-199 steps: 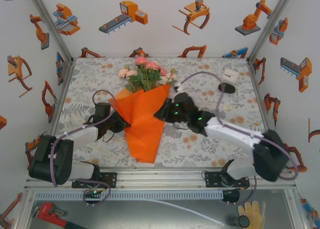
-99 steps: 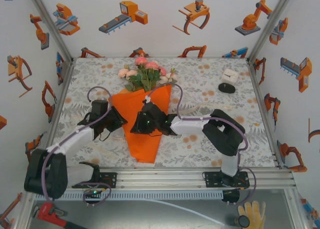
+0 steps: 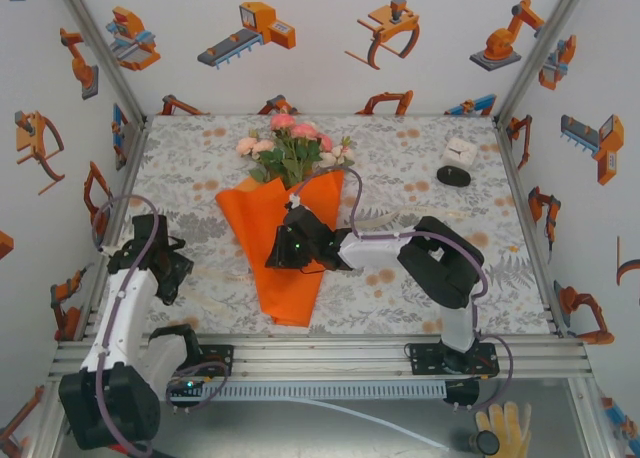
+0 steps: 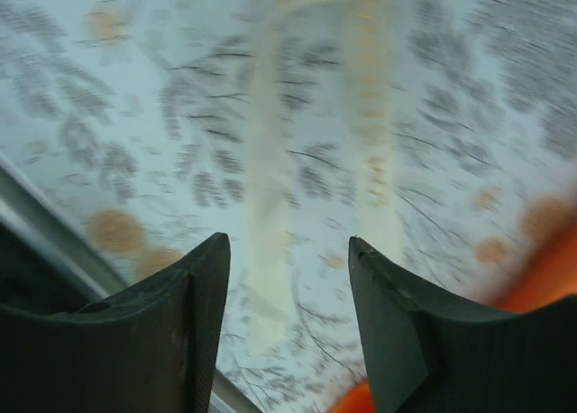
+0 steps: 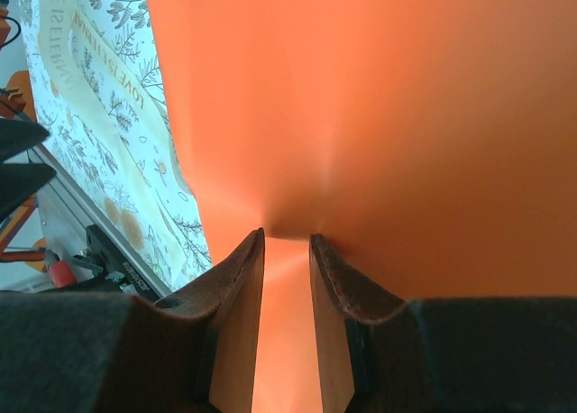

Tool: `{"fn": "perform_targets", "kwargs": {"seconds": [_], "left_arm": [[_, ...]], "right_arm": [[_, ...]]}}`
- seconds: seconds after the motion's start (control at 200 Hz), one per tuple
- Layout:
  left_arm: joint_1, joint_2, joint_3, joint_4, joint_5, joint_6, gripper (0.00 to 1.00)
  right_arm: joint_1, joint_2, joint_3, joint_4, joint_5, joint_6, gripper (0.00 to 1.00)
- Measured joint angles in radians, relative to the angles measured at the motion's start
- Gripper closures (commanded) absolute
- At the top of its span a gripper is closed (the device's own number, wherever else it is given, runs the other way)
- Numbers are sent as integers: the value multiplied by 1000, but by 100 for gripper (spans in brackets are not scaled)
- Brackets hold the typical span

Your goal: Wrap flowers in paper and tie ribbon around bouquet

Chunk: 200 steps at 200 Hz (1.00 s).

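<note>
The bouquet lies mid-table as an orange paper (image 3: 290, 278) cone, and the flowers (image 3: 292, 143) with pink and cream blooms spill from its far, wide end. My right gripper (image 3: 278, 254) rests on the cone's middle. In the right wrist view the right gripper (image 5: 287, 237) is shut on a pinched fold of the paper (image 5: 379, 97). The cream ribbon (image 3: 375, 216) lies on the cloth beside the cone, and the ribbon (image 5: 99, 88) also runs out on its left. My left gripper (image 3: 168, 270) stands open to the left, apart from the cone. Blurred ribbon (image 4: 270, 206) lies beyond the open left gripper (image 4: 288, 251).
A small white box (image 3: 462, 150) and a black disc (image 3: 454, 176) sit at the back right. An aluminium rail (image 3: 320, 353) runs along the near table edge, and walls close in the left, right and back sides.
My left gripper opened and drew back to the left, away from the cone. My right arm swung in from the right onto the cone's middle and then stayed there.
</note>
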Motion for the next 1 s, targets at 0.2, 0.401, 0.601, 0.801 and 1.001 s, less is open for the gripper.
{"fn": "perform_targets", "kwargs": {"seconds": [0.2,0.401,0.601,0.801,1.001], "left_arm": [[23,38,-116,81,13,26,30],[24,172,-94,154,12,45,58],[31,213,-68,211,21,56,100],[31,103,104,113,101,130,100],[-55,-14,501,90,331,143,100]], "right_arm": [[-1,4,0,21,-32,-14,70],[-8,23,0,44,-67,-14,70],[-22,24,0,43,-78,-15,70],[-39,24,0,29,-77,-23,70],[-48,64,39,5,-69,-40,70]]}}
